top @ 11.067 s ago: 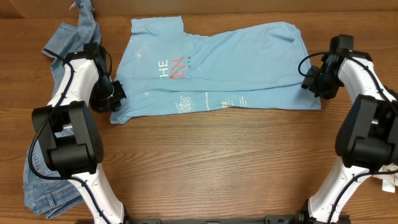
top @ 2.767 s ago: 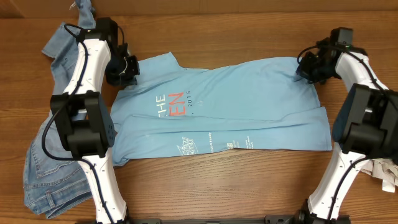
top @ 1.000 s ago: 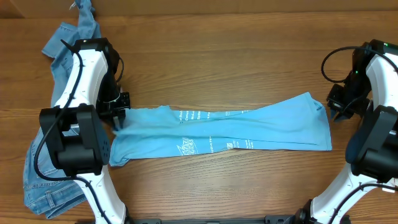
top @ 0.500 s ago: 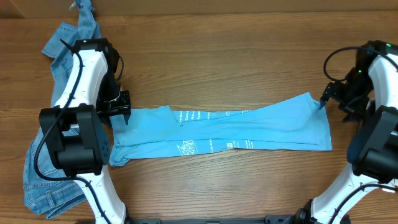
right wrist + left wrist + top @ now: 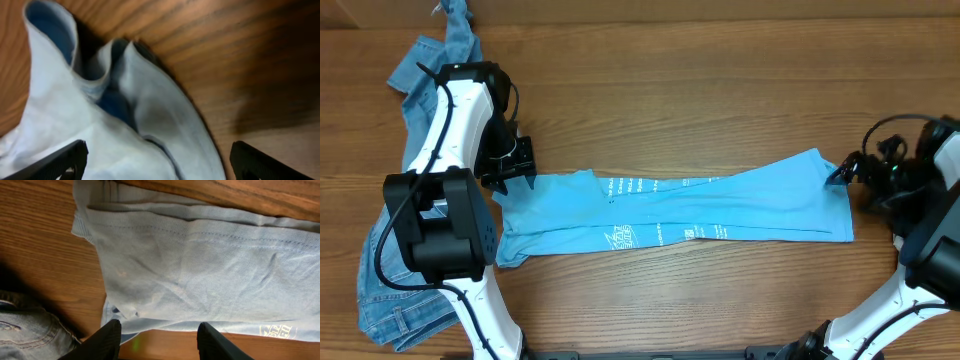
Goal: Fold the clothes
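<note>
The light blue T-shirt (image 5: 680, 210) lies folded into a long flat band across the table, white print showing near its middle. My left gripper (image 5: 512, 170) is open just above the shirt's left end, holding nothing; the left wrist view shows the shirt (image 5: 200, 265) below my spread fingertips (image 5: 107, 339). My right gripper (image 5: 850, 172) is open at the shirt's right end, holding nothing; the right wrist view shows the shirt's bunched edge (image 5: 115, 115) between my wide-apart fingers (image 5: 65, 159).
Darker blue denim jeans (image 5: 415, 75) lie along the table's left side, running from the back edge down to the front left; a part shows in the left wrist view (image 5: 25, 332). Bare wooden table (image 5: 680, 100) lies behind and in front of the shirt.
The shirt lies still. My left gripper has lifted slightly off the shirt's left end. My right gripper has let go and is over the shirt's right end.
</note>
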Controlling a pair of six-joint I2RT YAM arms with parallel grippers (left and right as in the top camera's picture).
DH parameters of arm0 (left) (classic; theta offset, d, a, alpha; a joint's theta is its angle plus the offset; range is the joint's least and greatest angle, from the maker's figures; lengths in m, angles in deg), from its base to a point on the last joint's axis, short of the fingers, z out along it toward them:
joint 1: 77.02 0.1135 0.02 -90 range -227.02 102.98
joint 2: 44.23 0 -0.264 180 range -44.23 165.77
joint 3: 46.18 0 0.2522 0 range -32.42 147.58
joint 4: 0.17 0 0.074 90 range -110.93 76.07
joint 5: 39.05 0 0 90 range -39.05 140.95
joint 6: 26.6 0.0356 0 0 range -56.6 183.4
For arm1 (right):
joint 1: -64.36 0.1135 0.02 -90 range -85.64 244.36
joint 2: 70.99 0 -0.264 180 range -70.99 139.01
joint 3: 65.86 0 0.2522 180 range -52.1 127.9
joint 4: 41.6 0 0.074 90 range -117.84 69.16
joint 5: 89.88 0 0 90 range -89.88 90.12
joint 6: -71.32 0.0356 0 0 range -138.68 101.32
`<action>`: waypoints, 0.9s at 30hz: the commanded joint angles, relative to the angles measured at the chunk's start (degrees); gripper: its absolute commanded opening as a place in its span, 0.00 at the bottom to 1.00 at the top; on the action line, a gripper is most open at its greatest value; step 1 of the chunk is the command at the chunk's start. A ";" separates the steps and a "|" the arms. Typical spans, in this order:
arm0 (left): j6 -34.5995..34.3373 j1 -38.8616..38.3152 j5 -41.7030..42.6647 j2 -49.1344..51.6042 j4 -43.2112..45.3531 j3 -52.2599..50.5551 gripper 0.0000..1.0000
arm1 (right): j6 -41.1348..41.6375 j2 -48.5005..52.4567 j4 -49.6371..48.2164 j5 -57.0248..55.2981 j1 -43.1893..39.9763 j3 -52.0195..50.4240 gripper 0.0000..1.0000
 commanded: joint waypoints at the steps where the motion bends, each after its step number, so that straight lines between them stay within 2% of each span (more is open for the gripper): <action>1: -0.11 -0.44 0.85 -1.18 0.24 -0.24 0.53 | -1.49 -1.42 -2.97 3.54 0.31 -3.34 0.98; 4: -0.11 -0.44 0.85 -1.18 0.39 -0.24 0.53 | -1.49 -1.40 -3.63 4.57 1.22 -4.24 0.98; 7: -0.11 -0.44 0.85 -1.18 0.37 -0.24 0.53 | -1.49 -1.40 -3.65 4.55 3.69 -4.24 0.89; 10: -0.11 -0.44 0.85 -1.18 0.37 -0.24 0.54 | -1.46 -1.40 -4.35 4.04 5.97 -4.24 0.65; 11: -0.09 -0.44 0.85 -1.18 0.37 -0.24 0.54 | -1.40 -1.40 -4.42 3.87 6.36 -4.24 0.53; 12: -0.11 -0.44 0.85 -1.18 0.35 -0.24 0.53 | -1.16 -1.40 -4.52 3.32 6.51 -4.24 0.37; 13: -0.11 -0.44 0.83 -1.18 0.33 -0.24 0.53 | -0.52 -1.40 -4.55 2.32 6.49 -4.24 0.27; 14: -0.11 -0.44 0.85 -1.18 0.28 -0.24 0.53 | 1.44 -1.40 -4.72 -0.24 6.45 -4.24 0.13; 15: -0.11 -0.44 0.85 -1.18 0.31 -0.24 0.53 | 3.02 -1.40 -4.79 -2.08 6.25 -4.24 0.08; 17: -0.13 -0.44 0.87 -1.18 0.26 -0.24 0.50 | 6.56 -1.40 -5.35 -5.05 5.62 -4.22 0.04; 21: -0.11 -0.39 0.87 -1.60 0.37 -0.17 0.46 | 8.28 -1.44 -4.87 -5.22 3.87 -0.85 0.04; 27: -1.53 -0.37 1.64 -7.04 3.19 -0.17 0.46 | 11.43 -1.81 7.65 -9.18 2.75 16.20 0.04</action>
